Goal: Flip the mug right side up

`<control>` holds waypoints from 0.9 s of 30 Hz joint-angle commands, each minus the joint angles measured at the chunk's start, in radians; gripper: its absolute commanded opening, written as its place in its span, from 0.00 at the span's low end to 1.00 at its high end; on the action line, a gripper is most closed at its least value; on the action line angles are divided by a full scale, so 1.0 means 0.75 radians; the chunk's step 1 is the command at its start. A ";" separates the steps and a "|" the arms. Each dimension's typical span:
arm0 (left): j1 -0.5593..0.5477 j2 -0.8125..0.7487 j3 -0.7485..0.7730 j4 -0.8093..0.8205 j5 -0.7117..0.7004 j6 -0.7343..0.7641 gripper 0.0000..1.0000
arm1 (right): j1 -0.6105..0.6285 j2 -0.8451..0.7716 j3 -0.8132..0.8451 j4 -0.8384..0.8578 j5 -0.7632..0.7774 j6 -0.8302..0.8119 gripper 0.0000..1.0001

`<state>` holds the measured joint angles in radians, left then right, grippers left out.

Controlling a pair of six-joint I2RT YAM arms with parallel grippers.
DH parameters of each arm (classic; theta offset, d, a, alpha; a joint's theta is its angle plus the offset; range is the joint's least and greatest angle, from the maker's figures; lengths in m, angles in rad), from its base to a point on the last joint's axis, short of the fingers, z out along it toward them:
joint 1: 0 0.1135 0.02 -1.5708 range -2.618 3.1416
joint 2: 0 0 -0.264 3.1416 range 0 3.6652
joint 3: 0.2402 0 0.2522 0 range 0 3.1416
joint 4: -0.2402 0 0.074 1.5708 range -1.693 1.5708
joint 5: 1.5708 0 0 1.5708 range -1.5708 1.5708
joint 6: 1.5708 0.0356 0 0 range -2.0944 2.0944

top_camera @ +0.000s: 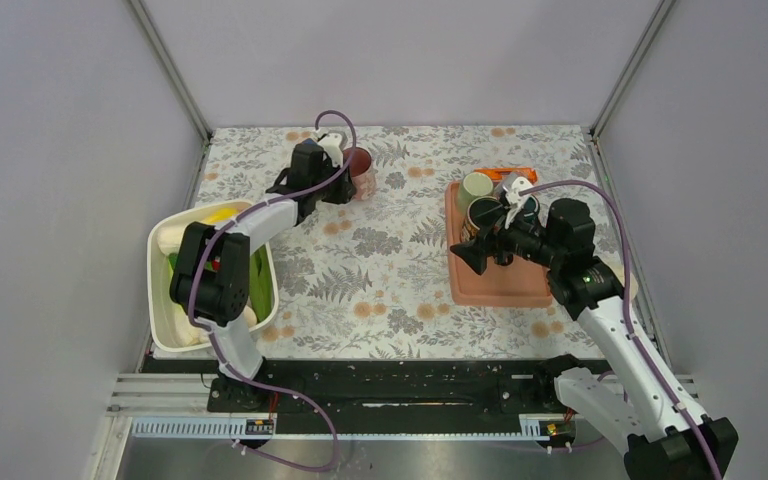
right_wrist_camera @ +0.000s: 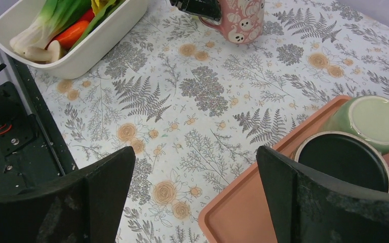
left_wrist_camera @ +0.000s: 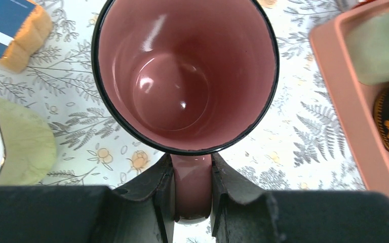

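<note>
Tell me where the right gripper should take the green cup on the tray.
Grip the green cup across its round wall, coming down from above. It seems to stand base-up, no handle shows, and the dark mug crowds one side, so close on the two sides clear of it. The right gripper is open nearby.

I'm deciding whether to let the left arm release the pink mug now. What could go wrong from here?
1. The left gripper clamps only the handle of the mug. I cannot tell whether its base sits flat on the table, so a release may let it tip or drop.
2. The fingers straddle the handle closely. Pulling back before they open wide might drag the mug over.
</note>
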<state>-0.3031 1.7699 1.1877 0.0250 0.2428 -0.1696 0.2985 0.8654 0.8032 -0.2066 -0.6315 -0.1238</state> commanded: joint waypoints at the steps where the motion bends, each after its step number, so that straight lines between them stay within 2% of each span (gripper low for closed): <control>1: -0.016 0.030 0.156 0.148 -0.156 0.047 0.00 | -0.023 -0.026 -0.030 0.079 0.021 -0.008 1.00; 8: -0.031 0.109 0.205 0.107 -0.260 0.025 0.00 | -0.056 -0.056 -0.064 0.121 0.007 0.006 0.99; 18: -0.036 0.149 0.242 0.057 -0.264 -0.004 0.00 | -0.109 -0.074 -0.091 0.165 -0.056 0.063 0.99; 21: -0.037 0.150 0.245 0.042 -0.260 -0.012 0.12 | -0.115 -0.077 -0.093 0.169 -0.062 0.069 0.99; 23: -0.037 0.151 0.248 0.032 -0.255 -0.021 0.23 | -0.120 -0.080 -0.093 0.171 -0.064 0.070 1.00; 27: -0.038 0.150 0.249 0.019 -0.236 -0.041 0.33 | -0.127 -0.087 -0.094 0.172 -0.068 0.073 0.99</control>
<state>-0.3264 1.9015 1.3010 -0.0608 0.0666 -0.1780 0.2138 0.8196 0.7345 -0.1238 -0.6598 -0.0803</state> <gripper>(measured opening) 0.296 0.993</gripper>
